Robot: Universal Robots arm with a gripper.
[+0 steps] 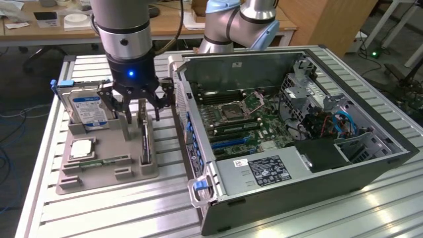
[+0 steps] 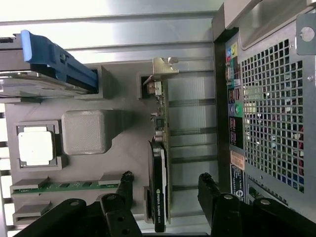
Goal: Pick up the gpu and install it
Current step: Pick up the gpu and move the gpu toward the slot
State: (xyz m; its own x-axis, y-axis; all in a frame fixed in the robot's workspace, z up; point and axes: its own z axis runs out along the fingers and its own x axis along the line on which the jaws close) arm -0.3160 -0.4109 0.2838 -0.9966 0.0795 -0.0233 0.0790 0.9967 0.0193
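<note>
I see the thin, flat, dark gpu (image 2: 160,173) with its shiny metal end piece standing on its long edge in a slot of the grey plastic holder tray (image 1: 99,177). The tray lies on the metal surface (image 1: 132,213) just beside the big open computer box (image 1: 343,171). The black fingers (image 2: 210,190) are spread wide open and hold nothing. One finger hangs on each side of the gpu, close to it but not touching. I think the gpu is light and stiff, so it will not bend. It also looks easy to break, with tiny parts on its flat sides. The best place to hold it is probably the two flat sides near the top edge, with a soft squeeze.
</note>
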